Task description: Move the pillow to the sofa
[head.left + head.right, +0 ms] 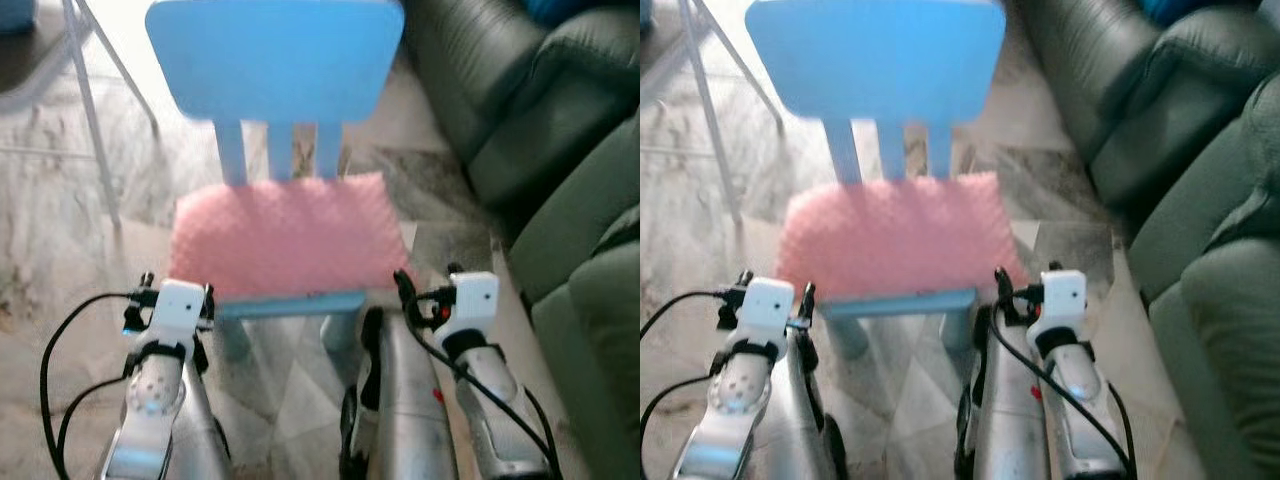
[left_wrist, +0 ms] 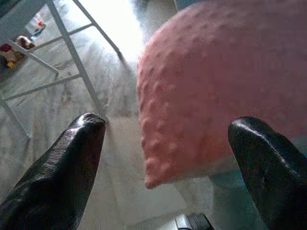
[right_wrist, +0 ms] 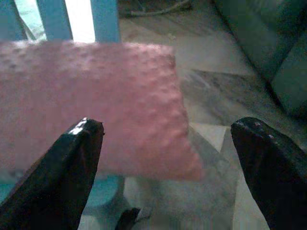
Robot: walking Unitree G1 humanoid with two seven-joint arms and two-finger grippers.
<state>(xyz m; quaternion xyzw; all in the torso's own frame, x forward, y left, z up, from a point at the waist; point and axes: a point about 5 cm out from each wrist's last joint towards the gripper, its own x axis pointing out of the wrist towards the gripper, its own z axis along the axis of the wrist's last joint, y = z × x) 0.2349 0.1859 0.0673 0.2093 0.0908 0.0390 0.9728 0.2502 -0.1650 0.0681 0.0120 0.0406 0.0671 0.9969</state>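
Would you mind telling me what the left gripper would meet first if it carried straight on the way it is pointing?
Most likely the near left corner of the pink pillow on the blue chair. The left gripper, jaws open, frames that corner, though depth is hard to judge.

No text, label or number can be read anywhere.
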